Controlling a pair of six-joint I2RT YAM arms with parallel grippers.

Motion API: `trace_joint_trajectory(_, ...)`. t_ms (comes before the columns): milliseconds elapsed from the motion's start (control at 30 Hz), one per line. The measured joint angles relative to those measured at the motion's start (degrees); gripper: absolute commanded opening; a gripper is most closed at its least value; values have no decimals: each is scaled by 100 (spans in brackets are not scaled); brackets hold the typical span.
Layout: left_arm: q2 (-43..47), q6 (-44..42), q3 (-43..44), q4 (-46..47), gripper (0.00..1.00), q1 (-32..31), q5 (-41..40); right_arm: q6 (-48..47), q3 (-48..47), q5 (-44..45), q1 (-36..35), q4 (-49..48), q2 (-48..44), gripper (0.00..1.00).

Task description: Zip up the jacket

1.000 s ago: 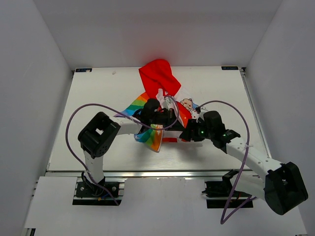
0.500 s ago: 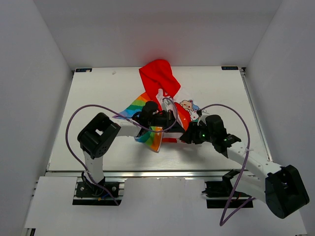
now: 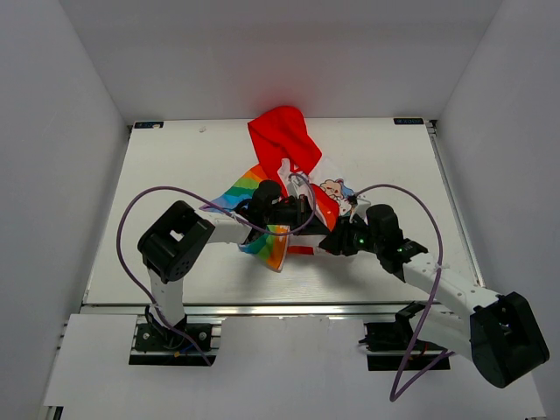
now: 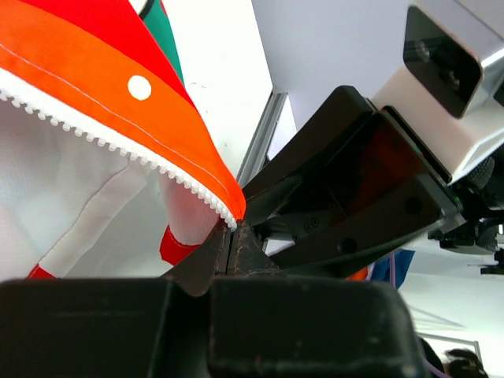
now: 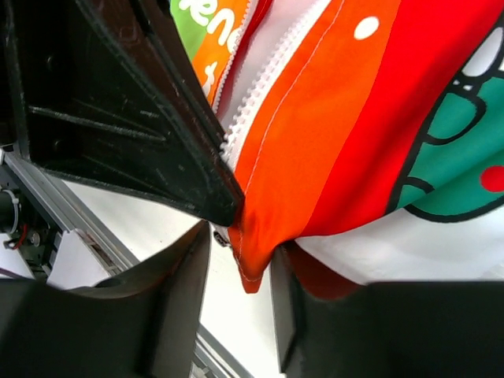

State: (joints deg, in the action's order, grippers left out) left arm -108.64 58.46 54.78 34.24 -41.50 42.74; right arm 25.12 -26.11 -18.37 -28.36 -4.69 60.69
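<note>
Jacket (image 3: 282, 144) is lying on the table (image 3: 376, 149), spreading out beyond both grippers with the hood farthest from them. Your left gripper (image 4: 233, 236) is pinching shut on the bottom corner of the orange zip edge (image 4: 118, 146). Your right gripper (image 5: 240, 260), facing it tip to tip, is standing narrowly open, straddling that same corner without clamping it.

Partial white lettering (image 5: 211, 27) on a green stripe of the jacket (image 5: 354, 118) reads "en"; the rest is cut off.
</note>
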Motion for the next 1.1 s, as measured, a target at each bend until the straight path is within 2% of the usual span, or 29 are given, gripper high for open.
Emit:
trace_joint_trajectory(167,0,7,0,-83,0,0,-114,-39,68,-164,2,15,-66,48)
trace_joint_trajectory(200,0,7,0,-101,0,0,-140,-42,85,-195,2,26,-90,41)
trace_joint_trajectory(267,0,7,0,-114,0,0,-177,-63,105,-240,11,20,-125,36)
trace_joint_trajectory(567,76,-37,0,-240,0,0,-293,-46,153,-282,13,24,-153,35)
trace_joint_trajectory(667,107,-92,0,-291,0,0,-323,-22,151,-282,13,26,-184,39)
trace_joint_trajectory(833,127,-166,0,-374,0,0,-337,-9,151,-275,13,33,-210,19)
trace_joint_trajectory(867,127,-173,0,-382,0,0,-337,0,151,-275,15,31,-212,14)
trace_joint_trajectory(900,127,-181,0,-385,0,0,-337,-7,151,-275,17,28,-212,2)
trace_joint_trajectory(1100,127,-234,0,-411,0,0,-332,20,151,-289,17,17,-177,0)
